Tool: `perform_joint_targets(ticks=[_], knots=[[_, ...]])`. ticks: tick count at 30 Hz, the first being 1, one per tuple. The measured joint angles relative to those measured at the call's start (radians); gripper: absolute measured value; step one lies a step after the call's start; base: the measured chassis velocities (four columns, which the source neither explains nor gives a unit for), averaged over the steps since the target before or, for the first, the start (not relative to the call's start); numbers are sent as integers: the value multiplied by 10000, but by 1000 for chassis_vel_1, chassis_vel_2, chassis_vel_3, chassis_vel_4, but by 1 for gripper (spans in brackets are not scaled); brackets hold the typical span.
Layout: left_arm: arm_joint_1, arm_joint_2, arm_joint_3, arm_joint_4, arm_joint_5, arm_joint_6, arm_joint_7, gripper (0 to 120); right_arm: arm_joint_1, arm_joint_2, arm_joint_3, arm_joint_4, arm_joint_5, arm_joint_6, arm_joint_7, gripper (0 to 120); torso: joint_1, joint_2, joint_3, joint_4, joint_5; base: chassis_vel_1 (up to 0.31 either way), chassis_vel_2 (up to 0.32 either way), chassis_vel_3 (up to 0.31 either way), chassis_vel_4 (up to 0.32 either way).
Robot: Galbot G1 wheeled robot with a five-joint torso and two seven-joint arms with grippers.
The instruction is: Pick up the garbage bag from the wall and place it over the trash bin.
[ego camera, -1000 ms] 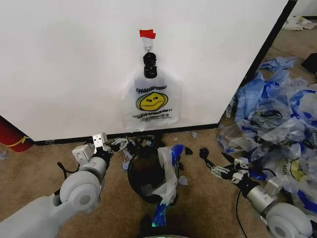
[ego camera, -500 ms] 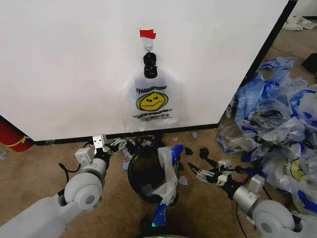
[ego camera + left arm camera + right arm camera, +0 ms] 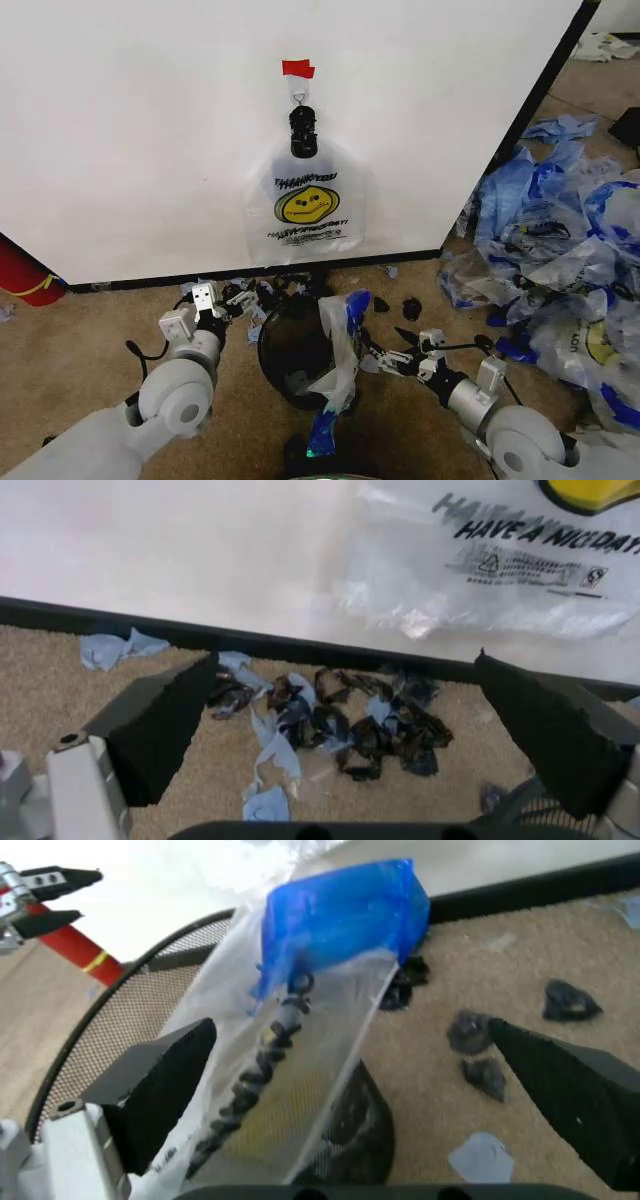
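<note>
Translucent garbage bag (image 3: 306, 205), yellow smiley and black print, hanging flat on white wall (image 3: 140, 130). Below, black mesh trash bin (image 3: 290, 350) upright on carpet, seemingly draped with another blue-handled bag.

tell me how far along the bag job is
Done: nothing yet; the garbage bag hangs clipped on the wall. In hand: the open right end effector is beside another bag draped over the trash bin; the open left end effector waits nearby. Left: unhooking, placing.

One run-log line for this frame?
garbage bag: clipped on wall | left hand: open, near floor scraps | right hand: open beside trash bin
</note>
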Motion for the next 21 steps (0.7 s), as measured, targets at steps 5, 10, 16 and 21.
perform_joint_targets(ticks=[5, 10, 16, 21], knots=[[85, -50, 9, -11, 118, -29, -16, 100, -317, 49, 96, 134, 54, -147, 327, 100, 0, 0, 0, -1, -1, 0, 0, 0, 0], [310, -129, 24, -18, 298, -37, -23, 100, -129, 279, -28, 133, 287, -217, 492, 100, 0, 0, 0, -1, -1, 0, 0, 0, 0], [627, -143, -64, 5, 424, -78, -27, 100, 405, 528, -346, 40, 469, -377, 861, 100, 0, 0, 0, 2, -1, 0, 0, 0, 0], [888, -156, -174, -40, 504, -103, -29, 100, 997, 744, -825, 36, 670, -630, 1579, 100, 0, 0, 0, 1, -1, 0, 0, 0, 0]])
